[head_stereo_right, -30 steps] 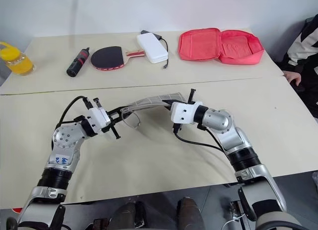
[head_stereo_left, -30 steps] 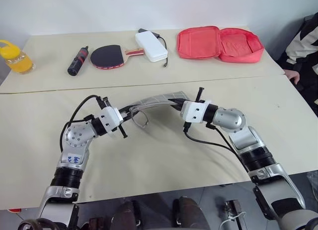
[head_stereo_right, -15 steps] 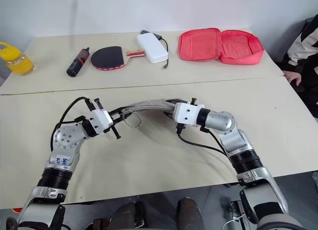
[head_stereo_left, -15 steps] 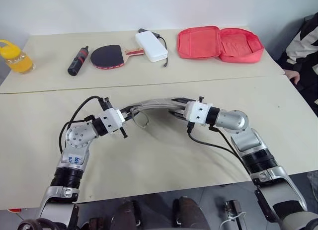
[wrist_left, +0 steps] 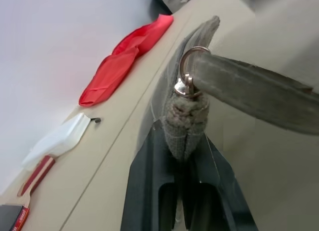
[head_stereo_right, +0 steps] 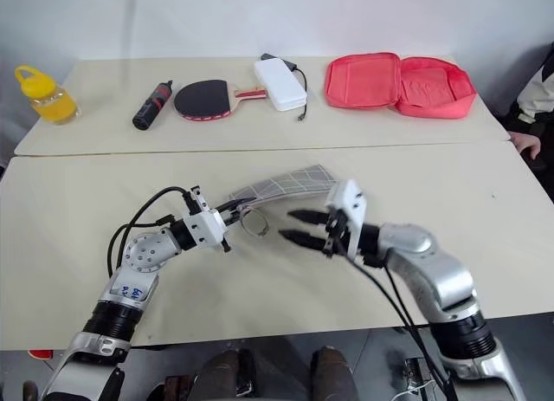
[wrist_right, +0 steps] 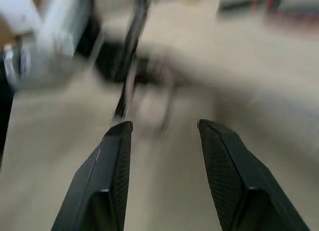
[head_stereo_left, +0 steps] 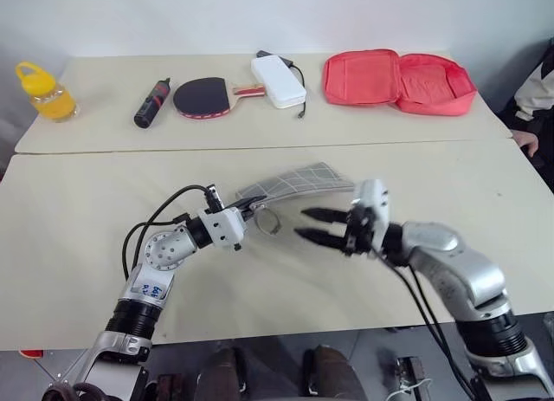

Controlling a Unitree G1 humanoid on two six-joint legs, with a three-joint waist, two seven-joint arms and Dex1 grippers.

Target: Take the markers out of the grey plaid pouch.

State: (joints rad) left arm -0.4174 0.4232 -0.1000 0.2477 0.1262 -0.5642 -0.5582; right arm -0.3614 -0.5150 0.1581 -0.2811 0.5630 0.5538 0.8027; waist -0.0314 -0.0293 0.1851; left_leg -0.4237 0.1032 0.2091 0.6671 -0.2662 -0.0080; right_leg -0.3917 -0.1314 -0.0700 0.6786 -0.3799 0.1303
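Note:
The grey plaid pouch (head_stereo_left: 294, 179) juts out over the near table, held at one end. My left gripper (head_stereo_left: 252, 210) is shut on that end, its fingers (wrist_left: 149, 191) pinching the fabric edge beside a metal ring (wrist_left: 192, 66) and strap. My right gripper (head_stereo_left: 308, 224) hovers just in front of the pouch, pointing left. It is apart from the pouch, open, with nothing between its fingers (wrist_right: 117, 161). The markers are hidden.
On the far table lie an open red zip case (head_stereo_left: 398, 76), a white power bank (head_stereo_left: 279, 80), a table tennis paddle (head_stereo_left: 203, 98), a black-and-red cylinder (head_stereo_left: 151, 103) and a yellow bottle (head_stereo_left: 43, 93). A person's hand (head_stereo_left: 526, 142) rests at the right edge.
My right gripper has let go of the pouch, opened, rolled and drawn back toward me. The pouch now hangs from the left gripper alone. The camera view has also shifted.

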